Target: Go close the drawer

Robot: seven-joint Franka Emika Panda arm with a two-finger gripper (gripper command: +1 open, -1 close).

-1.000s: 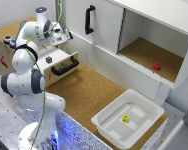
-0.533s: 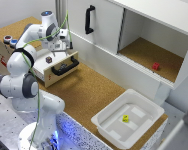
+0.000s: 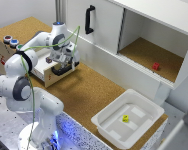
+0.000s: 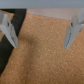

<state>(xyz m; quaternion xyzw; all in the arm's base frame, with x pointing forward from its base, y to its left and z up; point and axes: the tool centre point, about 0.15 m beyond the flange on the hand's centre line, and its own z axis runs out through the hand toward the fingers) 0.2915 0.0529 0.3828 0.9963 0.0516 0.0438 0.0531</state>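
The drawer (image 3: 46, 74) is a shallow pale-wood tray standing pulled out of a low wooden box (image 3: 5, 49) at the exterior view's left. A black bar handle (image 3: 65, 70) runs along its front. My gripper (image 3: 63, 58) hangs just over the drawer's front edge, close above the handle. In the wrist view the gripper (image 4: 40, 42) is open, with nothing between its fingers (image 4: 7, 31), and cork surface lies below. A black bar (image 4: 7, 56) shows beside one finger there. A small dark object (image 3: 48, 60) lies inside the drawer.
A white cabinet with a vertical black door handle (image 3: 88, 19) stands behind. Its open compartment holds a small red object (image 3: 156, 66). A white plastic bin (image 3: 110, 128) with a yellow object (image 3: 125, 118) sits at the front right. Three round objects (image 3: 10, 41) rest on the box.
My gripper has come down and toward the exterior view's right, from above the box to just over the drawer's front edge and handle. The drawer has not moved.
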